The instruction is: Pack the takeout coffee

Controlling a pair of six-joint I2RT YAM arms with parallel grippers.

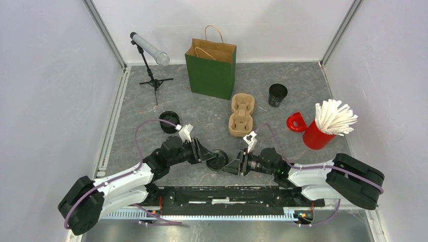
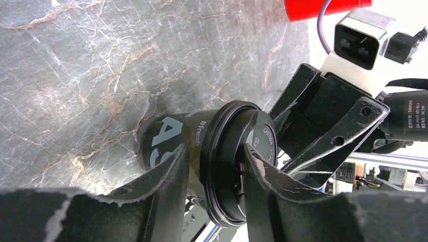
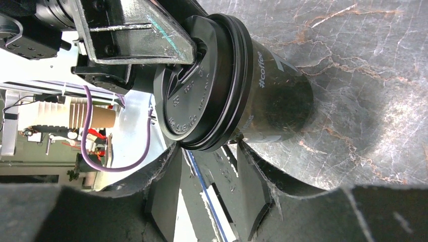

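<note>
From above, the takeout coffee (image 1: 218, 160) is near-side of the pulp cup carrier (image 1: 242, 115); left wrist: the left gripper (image 2: 214, 156) pinches just its lid (image 2: 260, 138) rim, so the lid might pop loose; right wrist: the right gripper (image 3: 208, 151) is partly closed, the lid rim between its fingers.

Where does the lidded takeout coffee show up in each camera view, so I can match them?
Top external: takeout coffee at low centre, near the table's front edge.
Left wrist: takeout coffee at lower centre, lid facing right.
Right wrist: takeout coffee at upper centre, lid facing left.
Shared landmark: the grey marbled table behind the cup in all three.
</note>
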